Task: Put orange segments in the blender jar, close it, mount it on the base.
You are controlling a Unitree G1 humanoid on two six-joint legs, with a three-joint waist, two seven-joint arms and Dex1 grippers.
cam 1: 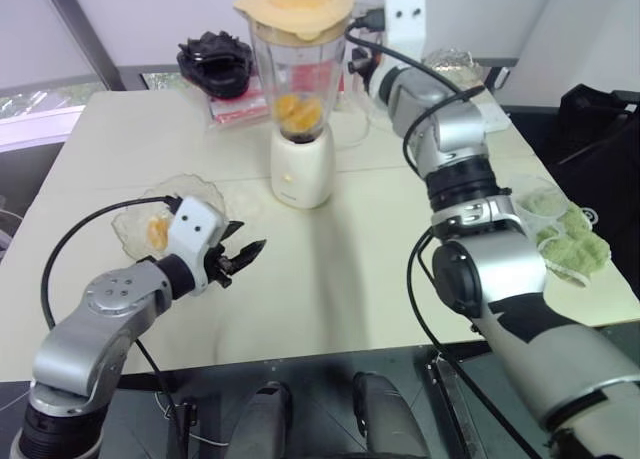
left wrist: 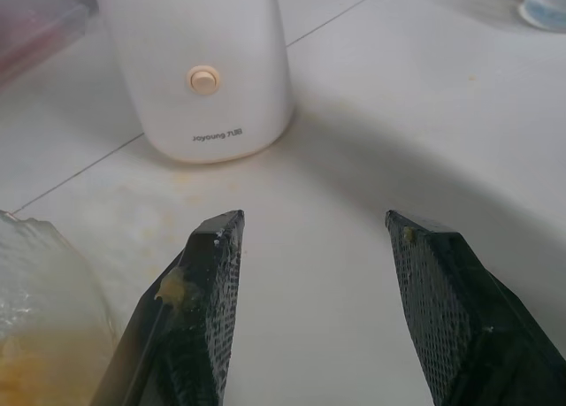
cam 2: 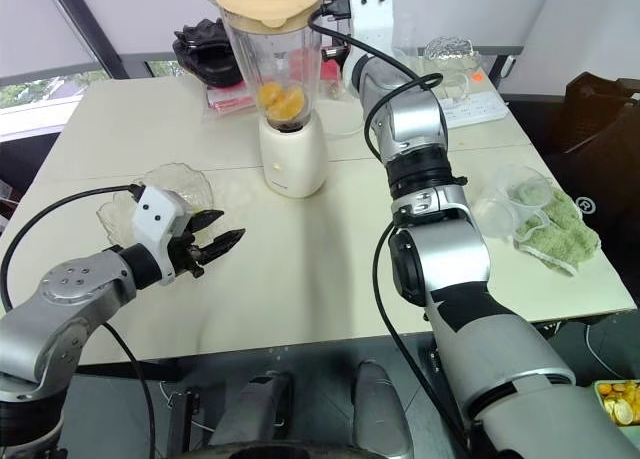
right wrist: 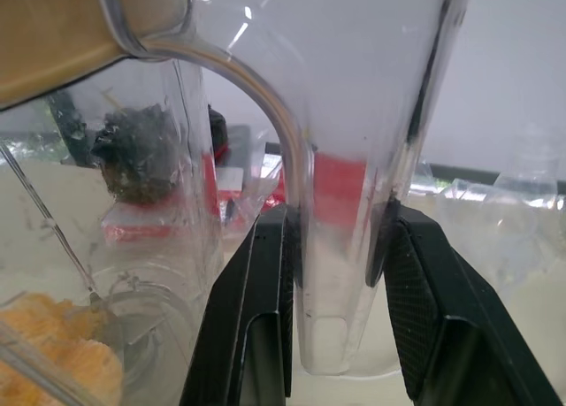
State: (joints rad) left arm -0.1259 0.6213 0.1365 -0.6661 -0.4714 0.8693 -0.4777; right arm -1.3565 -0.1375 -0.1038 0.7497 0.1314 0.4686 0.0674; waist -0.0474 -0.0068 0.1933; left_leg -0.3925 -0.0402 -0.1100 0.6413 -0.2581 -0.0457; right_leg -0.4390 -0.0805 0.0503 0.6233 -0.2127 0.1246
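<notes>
Table (cam 1: 420, 309) first — it is carrying everything, a pale top with the blender standing toward its far side. Blender jar (cam 1: 298, 79) is sitting on the base (cam 1: 301, 169), the cream lid (cam 1: 295, 7) capping it and the orange segments (cam 1: 298, 109) lying low inside near the blade. Right gripper (right wrist: 340, 273) is reaching in from the right and clamping the jar's handle (right wrist: 340, 247) between its two black fingers. Left gripper (cam 1: 243, 257) is hovering over the table near a wavy glass dish (cam 1: 195, 194) holding leftover pulp, jaws spread and holding nothing. Risk from here — if the right fingers are pulling away while pinching the handle, the tall jar could be tipping or lifting off its socket, spilling fruit.
</notes>
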